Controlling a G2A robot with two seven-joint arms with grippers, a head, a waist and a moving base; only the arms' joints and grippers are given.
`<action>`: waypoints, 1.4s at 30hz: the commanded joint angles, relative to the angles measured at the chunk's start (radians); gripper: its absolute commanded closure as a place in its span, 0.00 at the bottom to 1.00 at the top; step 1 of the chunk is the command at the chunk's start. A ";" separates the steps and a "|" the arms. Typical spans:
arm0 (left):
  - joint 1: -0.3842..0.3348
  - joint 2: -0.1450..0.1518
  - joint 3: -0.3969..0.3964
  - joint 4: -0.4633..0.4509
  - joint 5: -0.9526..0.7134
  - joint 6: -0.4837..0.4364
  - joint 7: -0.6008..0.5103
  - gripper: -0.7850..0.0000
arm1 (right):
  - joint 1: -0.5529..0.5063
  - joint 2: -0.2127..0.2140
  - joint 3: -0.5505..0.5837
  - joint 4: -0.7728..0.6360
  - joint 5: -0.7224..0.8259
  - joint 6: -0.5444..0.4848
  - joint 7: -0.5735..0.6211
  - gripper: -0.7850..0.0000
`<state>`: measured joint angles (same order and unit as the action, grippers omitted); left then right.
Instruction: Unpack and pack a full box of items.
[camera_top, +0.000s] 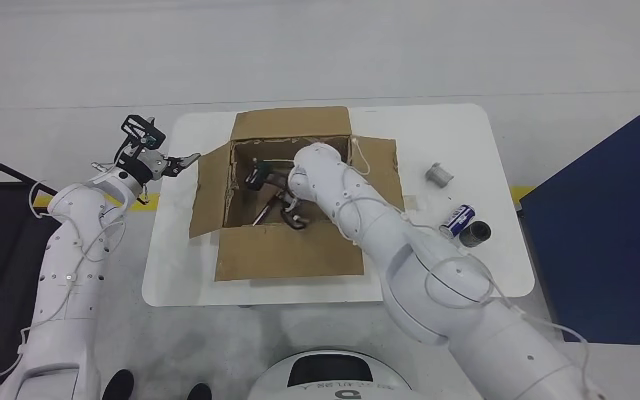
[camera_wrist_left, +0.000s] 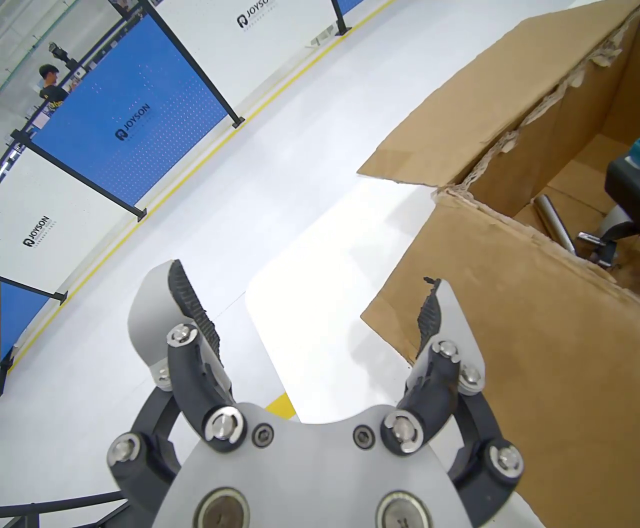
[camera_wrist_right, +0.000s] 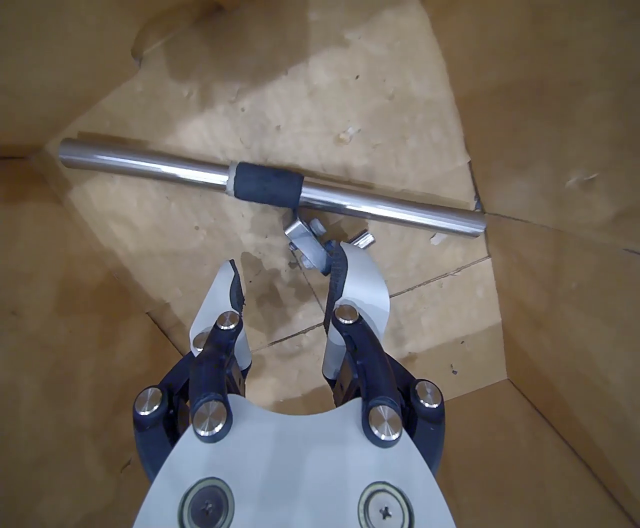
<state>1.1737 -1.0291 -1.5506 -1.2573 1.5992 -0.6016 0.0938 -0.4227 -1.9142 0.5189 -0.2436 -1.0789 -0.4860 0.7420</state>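
An open cardboard box (camera_top: 290, 255) stands in the middle of the white table (camera_top: 180, 270). My right gripper (camera_wrist_right: 287, 257) is down inside the box (camera_wrist_right: 350, 100), open, just above its floor. A shiny metal rod (camera_wrist_right: 380, 205) with a black band and a small metal clamp (camera_wrist_right: 302, 240) lies there; the clamp sits close to one fingertip (camera_wrist_right: 345, 255), and nothing is held. In the top view the right gripper (camera_top: 290, 215) is inside the box. My left gripper (camera_wrist_left: 303, 274) hangs open and holds nothing, beside the box's left flap (camera_wrist_left: 525, 350), outside the box (camera_top: 185, 162). The rod's end (camera_wrist_left: 552, 222) shows over the box wall.
On the table to the right of the box lie a small grey cylinder (camera_top: 438, 175), a blue cylinder (camera_top: 458, 218) and a black cylinder (camera_top: 476, 233). The box flaps are folded outward on all sides. Bare table runs along the left and front edges.
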 joint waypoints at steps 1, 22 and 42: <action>0.000 0.000 0.000 0.000 0.000 0.000 0.000 0.00 | 0.007 0.000 0.000 -0.004 -0.008 0.007 -0.027 0.55; 0.022 -0.008 0.085 -0.055 0.189 0.184 -0.051 0.00 | 0.002 0.019 0.016 -0.022 -0.022 0.052 -0.124 0.18; -0.186 -0.078 0.364 0.188 0.114 0.091 -0.079 0.00 | -0.030 0.089 0.065 -0.102 -0.023 -0.008 -0.031 0.25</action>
<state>0.9948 -1.1031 -1.2008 -1.0785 1.7198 -0.5087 0.0146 -0.4498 -1.8289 0.5814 -0.3370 -1.0996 -0.4922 0.7076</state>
